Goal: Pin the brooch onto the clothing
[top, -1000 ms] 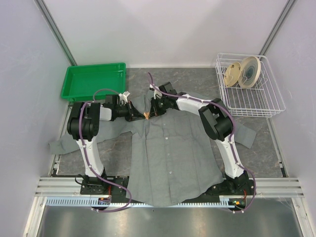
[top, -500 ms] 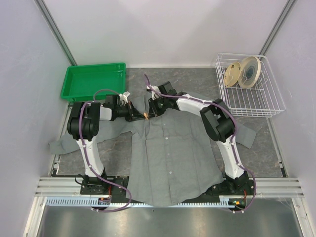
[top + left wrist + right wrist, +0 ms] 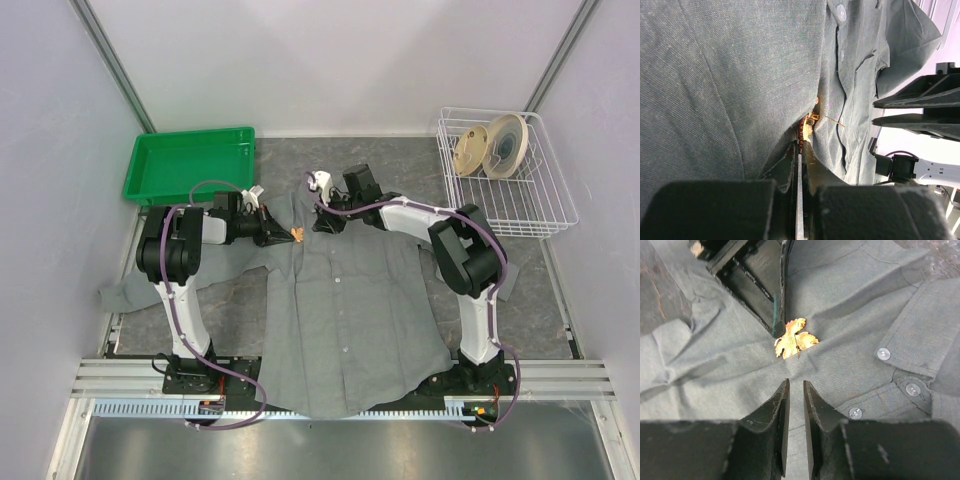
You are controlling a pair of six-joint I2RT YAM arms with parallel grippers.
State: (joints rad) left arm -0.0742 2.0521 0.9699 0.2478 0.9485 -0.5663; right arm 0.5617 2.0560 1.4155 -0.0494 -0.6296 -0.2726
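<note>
One brooch (image 3: pixel 795 339): orange leaf shape, lying on the shirt (image 3: pixel 340 310), high on the chest, near the collar buttons.
Shirt: grey, spread front-up on the worktop (image 3: pixel 420 160), cloth puckered around the brooch.
My left claw (image 3: pixel 800 147): pressed together, tips touching the brooch's edge.
My right claw (image 3: pixel 796 385): slightly spread, holding nothing, just short of the brooch.
Worktop corners: green tray (image 3: pixel 185 165) left, wire basket (image 3: pixel 540 215) right.

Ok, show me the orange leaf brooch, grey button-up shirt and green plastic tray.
orange leaf brooch (image 3: pixel 795 339): right wrist view, leaf middle.
grey button-up shirt (image 3: pixel 345 310): top view, front panel.
green plastic tray (image 3: pixel 185 165): top view, bare floor.
</note>
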